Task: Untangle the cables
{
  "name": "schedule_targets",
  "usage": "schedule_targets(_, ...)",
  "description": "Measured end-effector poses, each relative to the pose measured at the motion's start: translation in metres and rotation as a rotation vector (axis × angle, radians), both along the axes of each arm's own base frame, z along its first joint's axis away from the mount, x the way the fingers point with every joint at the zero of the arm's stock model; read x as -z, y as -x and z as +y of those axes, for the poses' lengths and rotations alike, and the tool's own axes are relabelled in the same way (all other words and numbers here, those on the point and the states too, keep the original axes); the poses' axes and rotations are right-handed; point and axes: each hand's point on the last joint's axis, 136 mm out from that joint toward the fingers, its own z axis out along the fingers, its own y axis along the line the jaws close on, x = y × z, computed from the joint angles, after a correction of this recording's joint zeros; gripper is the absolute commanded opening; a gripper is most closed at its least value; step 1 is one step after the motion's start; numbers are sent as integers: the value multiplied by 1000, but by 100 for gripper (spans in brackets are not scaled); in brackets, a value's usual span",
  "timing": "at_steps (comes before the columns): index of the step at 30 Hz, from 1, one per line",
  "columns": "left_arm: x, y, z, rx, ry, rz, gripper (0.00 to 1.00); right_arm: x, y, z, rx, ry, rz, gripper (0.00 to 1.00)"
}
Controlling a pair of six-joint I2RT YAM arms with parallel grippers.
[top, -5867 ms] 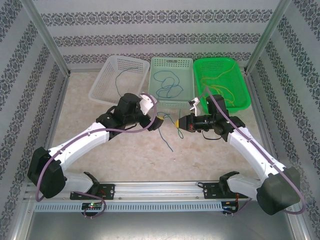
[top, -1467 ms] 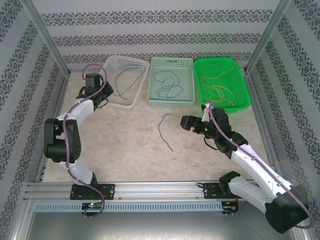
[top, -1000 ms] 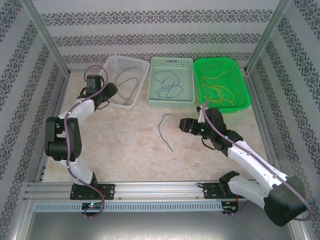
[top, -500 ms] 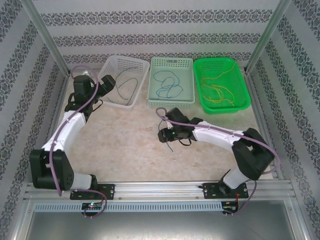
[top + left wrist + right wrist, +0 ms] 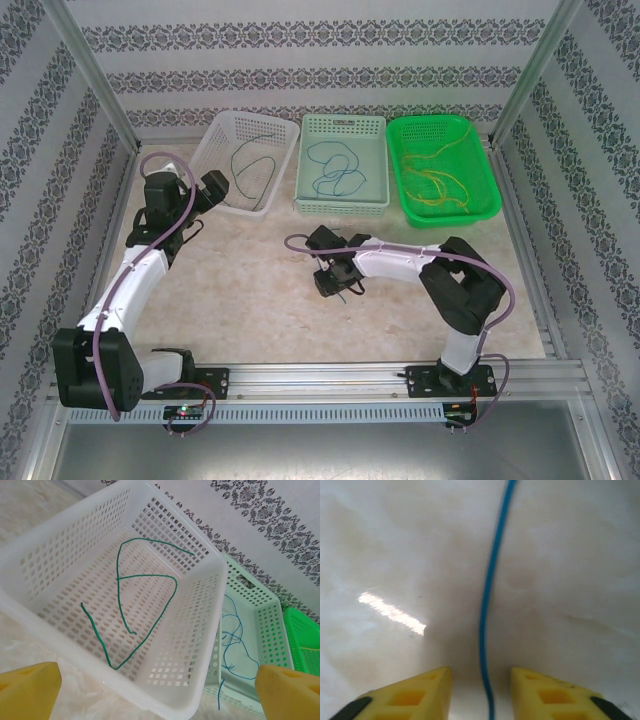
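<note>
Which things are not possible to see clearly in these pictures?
Blue cable, right wrist view: both ends cut off by picture edges.
Same cable, top view: largely hidden under the right gripper.
Yellow cables in the green basket, top view: too thin and tangled to count.

A robotics lab test cell: two white robot arms (image 5: pixel 132 278) bolted to an aluminium rail (image 5: pixel 320 378) at 6 o'clock, a marble-look tabletop (image 5: pixel 250 310) boxed in by aluminium posts (image 5: pixel 97 85) and patterned wall panels (image 5: pixel 320 60), three perforated plastic baskets (image 5: pixel 343 120) at 12 o'clock.
</note>
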Motion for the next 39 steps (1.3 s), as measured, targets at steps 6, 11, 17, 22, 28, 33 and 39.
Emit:
schedule_targets(6, -7, 5, 0, 0, 0, -20, 100, -1, -3, -1, -20, 43, -25, 3)
schedule_targets(11, -12, 7, 0, -1, -1, -35, 99, -8, 0, 4, -45, 25, -42, 0)
schedule_targets(17, -2, 10, 0, -1, 0, -15, 100, -83, -4, 20, -67, -184, -161, 0)
schedule_targets(22, 6, 12, 1, -4, -2, 2, 100, -166, -28, 16, -25, -421, -293, 0)
schedule_targets(28, 15, 15, 1, -5, -1, 22, 100, -212, -93, -12, 103, -566, -358, 0)
schedule_targets(33, 18, 15, 1, -4, 0, 28, 100, -195, -163, -28, 221, -613, -292, 0)
schedule_targets(39, 26, 18, -1, 2, 3, 45, 100, -146, -231, -42, 331, -604, -199, 0)
